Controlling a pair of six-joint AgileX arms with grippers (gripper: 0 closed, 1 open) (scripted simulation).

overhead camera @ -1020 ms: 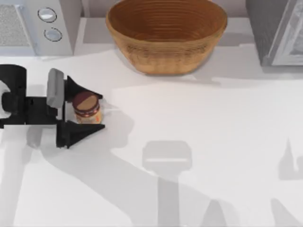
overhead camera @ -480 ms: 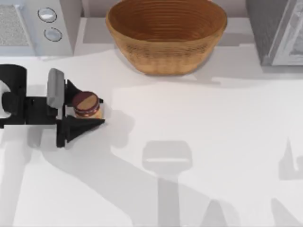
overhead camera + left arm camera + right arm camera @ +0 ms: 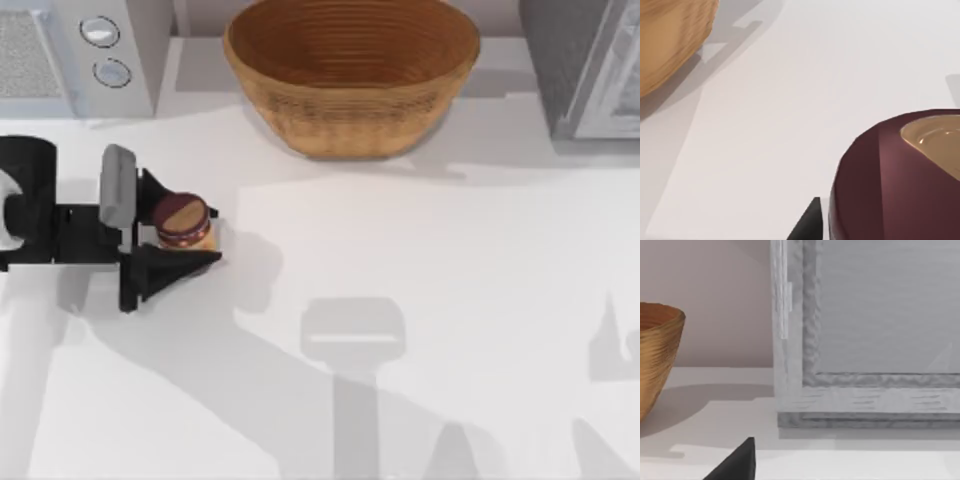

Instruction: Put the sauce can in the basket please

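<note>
The sauce can, a small jar with a dark brown-and-tan lid and orange label, stands at the table's left side. My left gripper is shut on it, one black finger on each side. The left wrist view shows the can's dark reddish lid up close beside a black fingertip. The basket, a large woven wicker bowl, sits at the back centre, up and to the right of the can; its tan wall also shows from the left wrist. In the right wrist view, a black fingertip points up toward the grey box-like unit.
A grey appliance with two round knobs stands at the back left, close behind the left arm. A grey box-like unit fills the back right corner and looms in the right wrist view. White tabletop lies between can and basket.
The left gripper's fingers have closed in onto the sauce can, and the can has shifted slightly toward the back of the table.
</note>
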